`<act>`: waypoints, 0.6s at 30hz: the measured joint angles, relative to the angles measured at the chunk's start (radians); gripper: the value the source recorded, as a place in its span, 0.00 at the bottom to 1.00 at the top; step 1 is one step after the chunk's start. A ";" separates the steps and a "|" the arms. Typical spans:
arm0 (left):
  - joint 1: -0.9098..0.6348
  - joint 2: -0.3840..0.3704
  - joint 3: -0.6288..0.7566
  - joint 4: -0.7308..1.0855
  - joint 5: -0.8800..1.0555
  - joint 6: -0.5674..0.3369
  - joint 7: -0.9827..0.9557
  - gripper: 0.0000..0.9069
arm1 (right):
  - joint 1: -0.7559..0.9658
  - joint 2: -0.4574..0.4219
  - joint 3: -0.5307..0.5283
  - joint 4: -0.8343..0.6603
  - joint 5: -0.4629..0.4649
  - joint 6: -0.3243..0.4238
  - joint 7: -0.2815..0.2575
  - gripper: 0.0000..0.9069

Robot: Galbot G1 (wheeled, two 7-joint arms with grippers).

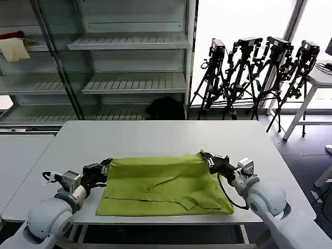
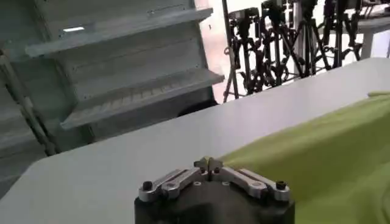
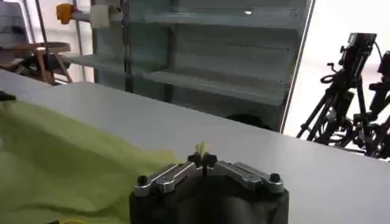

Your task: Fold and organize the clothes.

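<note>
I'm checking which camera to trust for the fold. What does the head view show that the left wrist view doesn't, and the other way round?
Head view alone: the whole T-shirt folded on the table, with the right gripper pinching its far right corner. Left wrist view alone: the left gripper up close, fingertips closed on a bit of green fabric. Both share the shirt, table, left gripper, shelving and tripods.

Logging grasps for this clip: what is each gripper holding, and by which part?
Both hold the T-shirt. The left gripper pinches its far left corner, the right gripper its far right corner, jaws shut on the fabric edge.
</note>
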 measured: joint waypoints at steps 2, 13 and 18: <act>0.027 -0.003 -0.011 -0.009 0.019 -0.003 0.007 0.00 | -0.029 -0.006 0.013 0.018 0.000 0.004 0.001 0.00; 0.147 -0.022 -0.043 -0.043 0.118 -0.019 0.044 0.00 | -0.158 -0.031 0.081 0.083 -0.005 0.022 -0.009 0.00; 0.185 -0.030 -0.045 -0.047 0.148 -0.027 0.051 0.00 | -0.212 -0.040 0.111 0.106 -0.008 0.031 -0.006 0.00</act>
